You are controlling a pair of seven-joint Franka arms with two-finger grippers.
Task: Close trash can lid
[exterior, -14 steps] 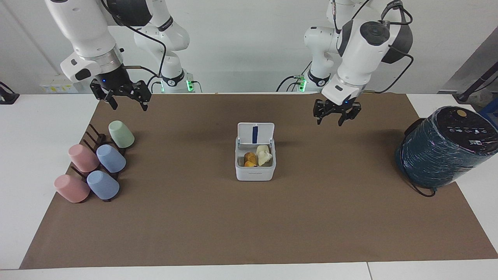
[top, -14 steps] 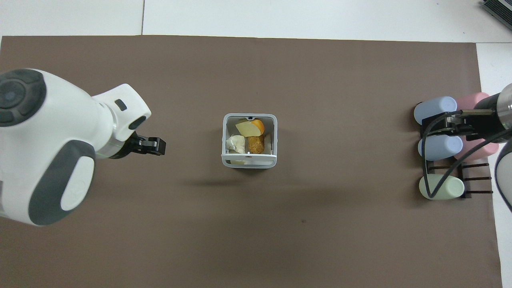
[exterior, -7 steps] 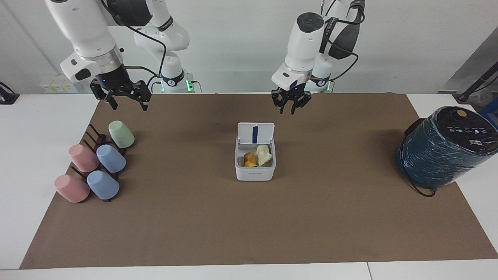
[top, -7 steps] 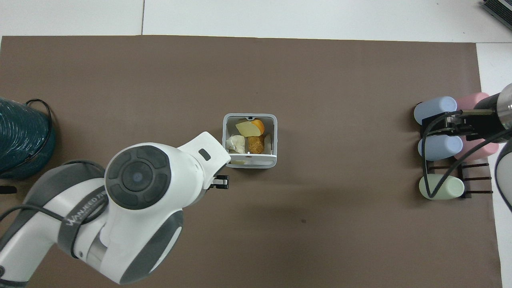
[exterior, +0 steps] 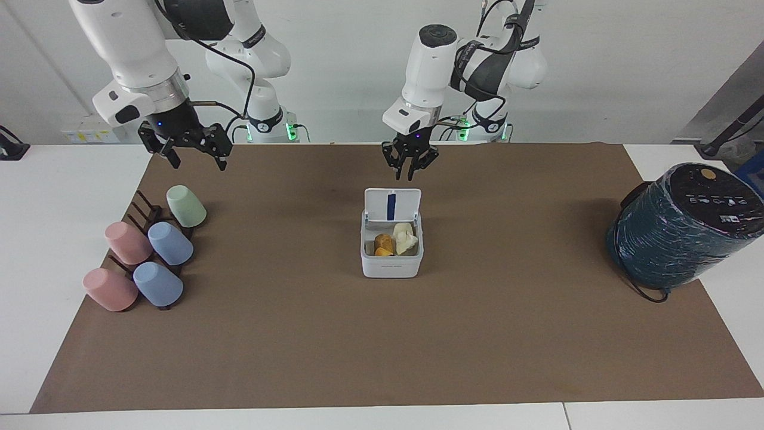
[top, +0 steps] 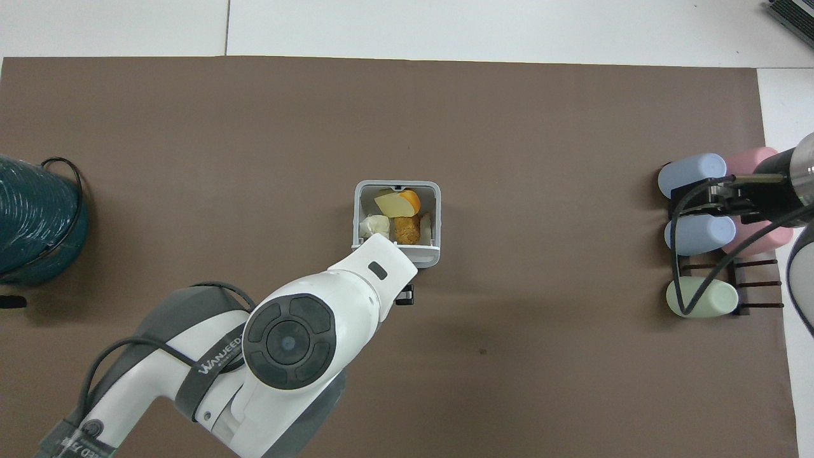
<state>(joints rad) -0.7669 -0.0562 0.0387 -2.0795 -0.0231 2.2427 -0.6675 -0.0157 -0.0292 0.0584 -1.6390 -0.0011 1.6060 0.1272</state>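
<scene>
The white trash can (exterior: 391, 263) stands mid-mat with food scraps inside. Its lid (exterior: 392, 206) stands upright on the edge nearer the robots, and the blue strip on its inner face shows. From overhead the can (top: 356, 216) is open and the lid (top: 425, 257) shows edge-on. My left gripper (exterior: 410, 168) hangs over the mat at the lid's outer face, above its top edge and not touching it. In the overhead view the left wrist hides most of the left gripper (top: 405, 294). My right gripper (exterior: 186, 150) waits open over the mat by the cup rack.
A big dark teal wrapped cylinder (exterior: 680, 230) stands at the left arm's end of the mat, also in the overhead view (top: 32, 222). A dark rack with several pastel cups (exterior: 149, 251) sits at the right arm's end.
My left arm has swung from the left arm's end of the table to the middle, ending over the mat at the lid's outer face. The right arm and the lid have not moved.
</scene>
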